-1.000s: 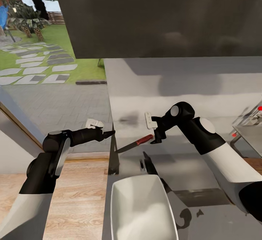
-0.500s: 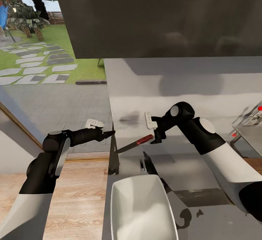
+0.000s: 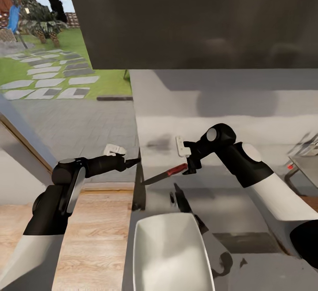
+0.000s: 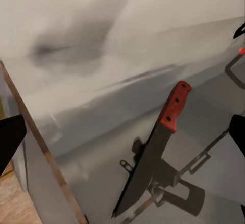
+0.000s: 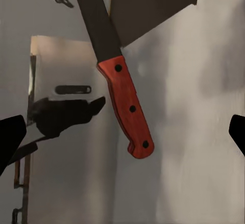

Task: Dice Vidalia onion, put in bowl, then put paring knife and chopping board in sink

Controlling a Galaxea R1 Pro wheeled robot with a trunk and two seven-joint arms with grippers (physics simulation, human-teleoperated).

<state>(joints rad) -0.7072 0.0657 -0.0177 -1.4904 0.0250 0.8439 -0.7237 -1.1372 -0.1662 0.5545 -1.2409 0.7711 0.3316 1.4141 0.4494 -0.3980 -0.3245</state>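
The paring knife (image 3: 165, 174) is raised above the grey bench (image 3: 247, 202), beyond the white bowl (image 3: 170, 255); the right gripper (image 3: 191, 167) hovers spread apart at its handle, apparently ready to grasp.

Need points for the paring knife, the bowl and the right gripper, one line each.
paring knife (image 5: 125, 109): right wrist view, on the orange-red handle between its rivets.
bowl (image 3: 170, 249): head view, on the white inner floor of the dish.
right gripper (image 3: 189, 170): head view, midway between the dark fingertips beside the knife handle.
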